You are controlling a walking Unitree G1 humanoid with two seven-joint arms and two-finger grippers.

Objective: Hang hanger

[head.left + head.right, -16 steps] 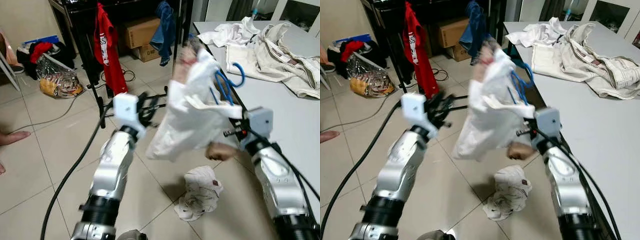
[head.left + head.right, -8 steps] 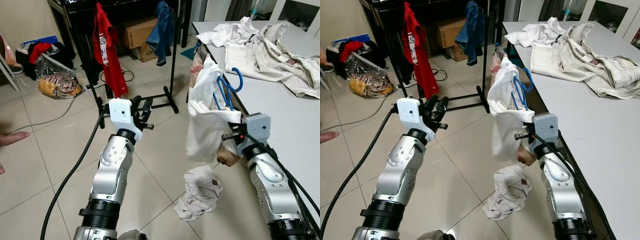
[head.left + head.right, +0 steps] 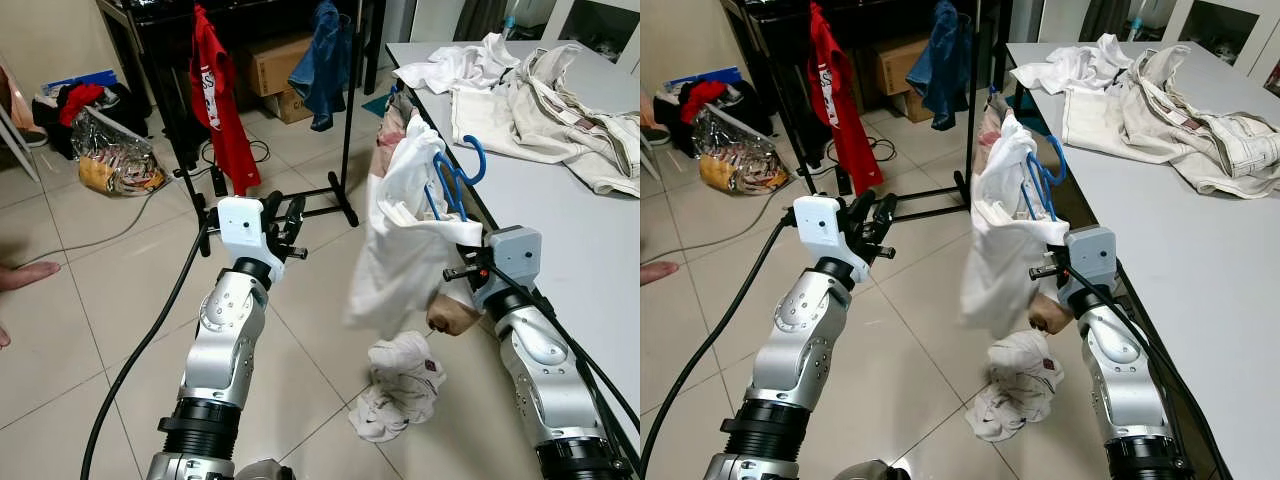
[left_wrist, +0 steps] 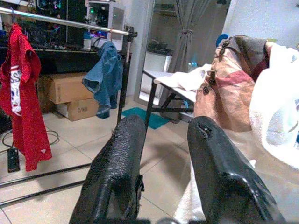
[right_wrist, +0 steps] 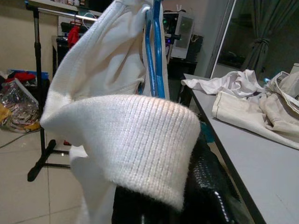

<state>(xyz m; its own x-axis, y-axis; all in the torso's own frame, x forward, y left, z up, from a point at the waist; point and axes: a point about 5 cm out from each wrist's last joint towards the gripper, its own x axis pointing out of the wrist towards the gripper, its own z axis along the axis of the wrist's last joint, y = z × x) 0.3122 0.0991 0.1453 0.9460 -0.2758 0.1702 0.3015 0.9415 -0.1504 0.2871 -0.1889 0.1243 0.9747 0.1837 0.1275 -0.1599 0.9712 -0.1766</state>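
A lived-in home room with a tiled floor (image 3: pixel 90 290): a black clothes rack (image 3: pixel 345 110) hung with garments, cardboard boxes (image 3: pixel 283 62), and a grey table (image 3: pixel 590 240) heaped with laundry (image 3: pixel 530 110).

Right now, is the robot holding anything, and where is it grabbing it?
Yes. The right gripper holds a blue hanger draped with a white sweater, gripping at the bottom, through the knit cuff. The left gripper is open and holds nothing.

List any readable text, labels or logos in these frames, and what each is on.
None reads clearly.
Red shirt on the rack: white print on the chest, too blurred to read.
Cardboard box on the floor: a short dark mark on its front, too small to make out.
Crumpled white garment on the floor: a small dark mark, illegible.
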